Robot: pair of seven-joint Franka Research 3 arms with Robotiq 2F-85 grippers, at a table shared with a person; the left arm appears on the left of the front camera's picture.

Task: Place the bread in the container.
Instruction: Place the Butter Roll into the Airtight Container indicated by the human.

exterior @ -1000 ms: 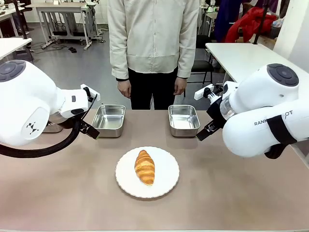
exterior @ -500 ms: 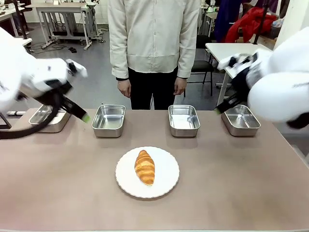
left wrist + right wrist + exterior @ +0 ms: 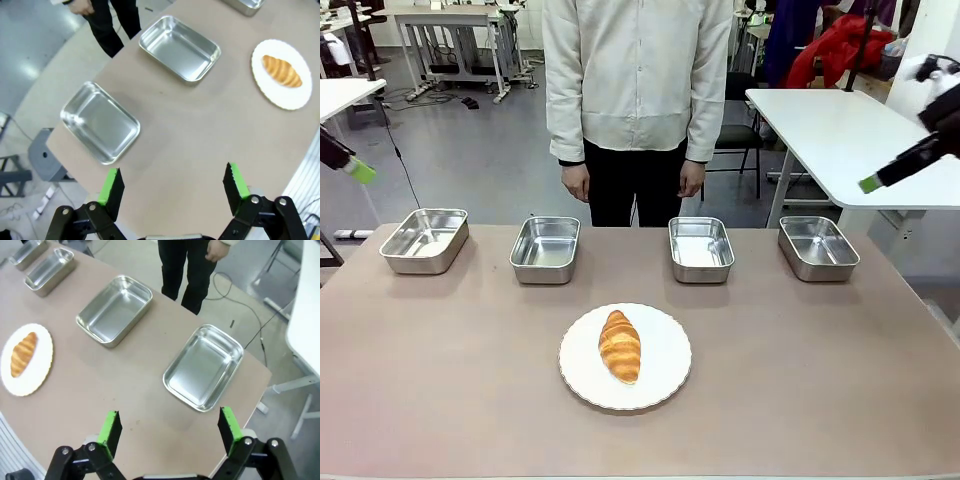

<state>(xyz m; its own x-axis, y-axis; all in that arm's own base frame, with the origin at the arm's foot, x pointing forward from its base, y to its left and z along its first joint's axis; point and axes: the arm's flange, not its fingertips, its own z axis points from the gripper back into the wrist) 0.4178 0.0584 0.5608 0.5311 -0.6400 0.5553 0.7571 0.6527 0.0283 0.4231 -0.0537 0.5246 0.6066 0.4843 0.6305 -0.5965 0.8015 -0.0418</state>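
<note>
**Desk:** Where's the bread sitting?

**Me:** The bread (image 3: 620,346) lies on the white plate (image 3: 665,330), near the middle of the counter (image 3: 820,380). From my left pincer (image 3: 172,177) it's well apart, ahead and off to the right. From my right pincer (image 3: 168,421) it's well apart too, off to the left.

**Desk:** And the pans?

**Me:** I see four alike in a row beyond the plate, and I can't tell which one is meant. The far-left container (image 3: 100,122) lies just ahead of my left pincer, a little to its right, with the second container (image 3: 180,47) farther on. The far-right container (image 3: 204,367) lies just ahead of my right pincer, and the third container (image 3: 115,310) is beyond it to the left.

**Desk:** How do the pincers stand?

**Me:** Both are spread wide with the green pads well apart. Each is raised high, out by its own end of the counter.

**Desk:** Anyone close?

**Me:** A person (image 3: 638,80) stands at the far edge, hands (image 3: 578,183) hanging down, apart from both pincers
</note>
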